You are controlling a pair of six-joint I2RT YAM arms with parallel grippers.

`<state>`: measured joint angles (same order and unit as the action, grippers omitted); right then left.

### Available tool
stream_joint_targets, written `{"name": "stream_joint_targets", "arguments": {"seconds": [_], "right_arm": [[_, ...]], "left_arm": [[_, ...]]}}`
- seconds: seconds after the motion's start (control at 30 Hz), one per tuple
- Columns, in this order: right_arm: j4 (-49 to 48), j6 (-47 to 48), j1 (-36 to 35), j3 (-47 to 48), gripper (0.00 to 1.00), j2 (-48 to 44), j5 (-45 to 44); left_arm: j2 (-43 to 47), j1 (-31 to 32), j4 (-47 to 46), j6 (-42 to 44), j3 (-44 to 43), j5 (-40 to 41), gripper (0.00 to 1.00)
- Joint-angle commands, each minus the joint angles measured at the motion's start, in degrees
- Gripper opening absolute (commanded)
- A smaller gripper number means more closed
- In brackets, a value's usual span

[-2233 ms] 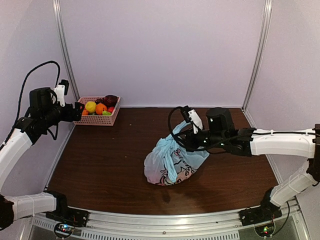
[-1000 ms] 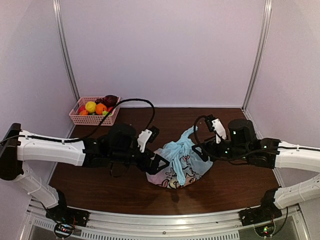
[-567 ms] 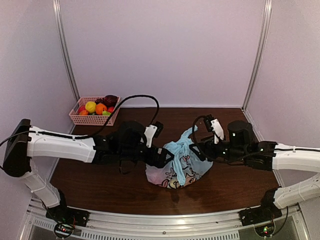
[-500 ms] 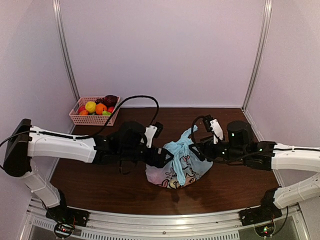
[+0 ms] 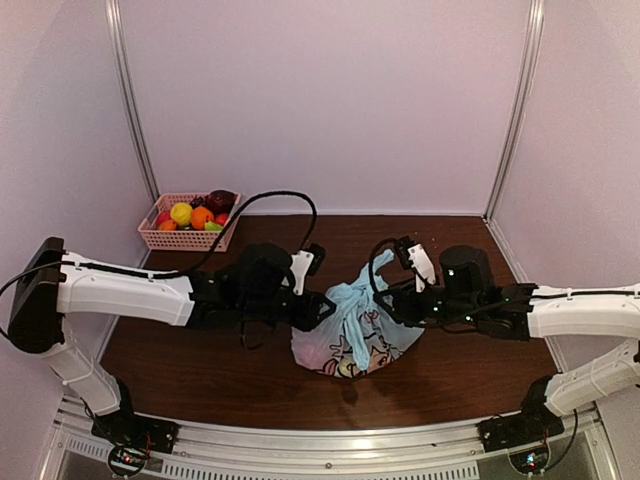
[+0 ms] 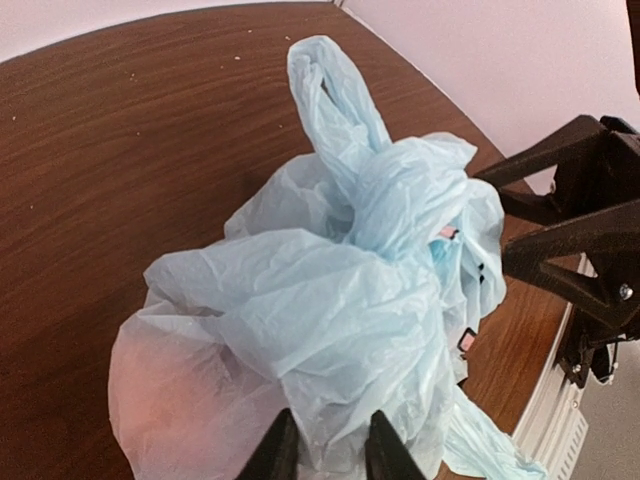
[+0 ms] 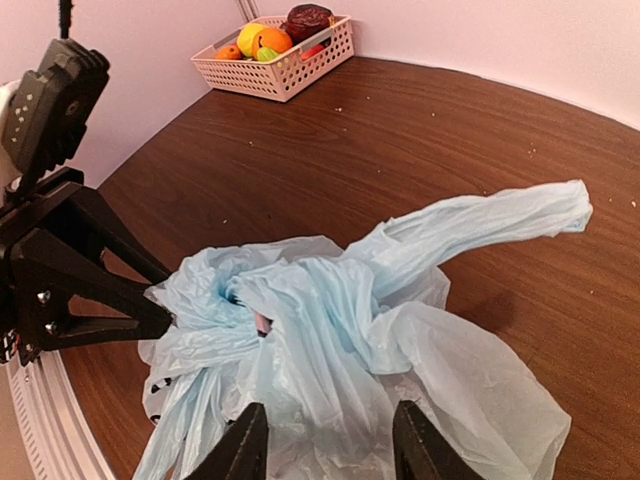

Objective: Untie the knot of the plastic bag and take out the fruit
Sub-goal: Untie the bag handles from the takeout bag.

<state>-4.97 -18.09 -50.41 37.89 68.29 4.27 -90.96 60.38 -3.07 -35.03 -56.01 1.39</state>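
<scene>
The light blue plastic bag (image 5: 352,328) sits on the brown table, its knot (image 6: 400,195) a twisted lump on top with one handle loop (image 6: 330,90) sticking up. Something reddish, perhaps fruit (image 6: 170,400), shows faintly through the plastic. My left gripper (image 6: 325,440) is pressed into the bag's left side (image 5: 322,308), jaws closing on a fold of plastic. My right gripper (image 7: 330,425) meets the bag from the right (image 5: 392,300). Its fingers (image 7: 245,445) stand apart, straddling bunched plastic just below the knot (image 7: 350,290).
A pink lattice basket (image 5: 160,238) with several pieces of toy fruit (image 5: 195,212) stands at the back left corner against the wall. Both arms reach in low over the table from either side of the bag.
My left jaws are closing onto the bag's plastic. The right gripper has slid left, closer over the knot, and its jaws have narrowed. The bag has barely shifted.
</scene>
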Motion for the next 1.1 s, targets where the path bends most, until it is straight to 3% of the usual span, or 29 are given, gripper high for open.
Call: {"name": "stream_joint_targets", "arguments": {"seconds": [0.0, 0.13, 0.23, 0.67, 1.07], "right_arm": [[-1.00, 0.30, -0.41, 1.43, 0.40, 2.29, 0.48], [-1.72, -0.29, -0.41, 1.92, 0.18, 3.48, -0.78], [-2.50, -1.25, -0.43, 2.33, 0.00, 3.60, -2.30], [-2.27, -1.24, -0.39, 5.04, 0.00, -0.28, -9.52], [-5.42, -5.01, -0.45, -1.30, 0.00, 1.85, -13.14]], "left_arm": [[-1.04, 0.04, -1.93, -0.55, -1.04, 0.70, 0.16], [-1.24, 0.01, -1.96, -0.36, -1.33, 1.05, 0.00], [-1.08, -0.01, -1.07, 0.07, -2.03, 1.84, 0.00], [0.69, -3.96, -1.91, 3.36, -4.62, 0.67, 0.00], [0.69, -5.73, -5.24, 1.01, 2.43, 0.29, 0.00]]}}
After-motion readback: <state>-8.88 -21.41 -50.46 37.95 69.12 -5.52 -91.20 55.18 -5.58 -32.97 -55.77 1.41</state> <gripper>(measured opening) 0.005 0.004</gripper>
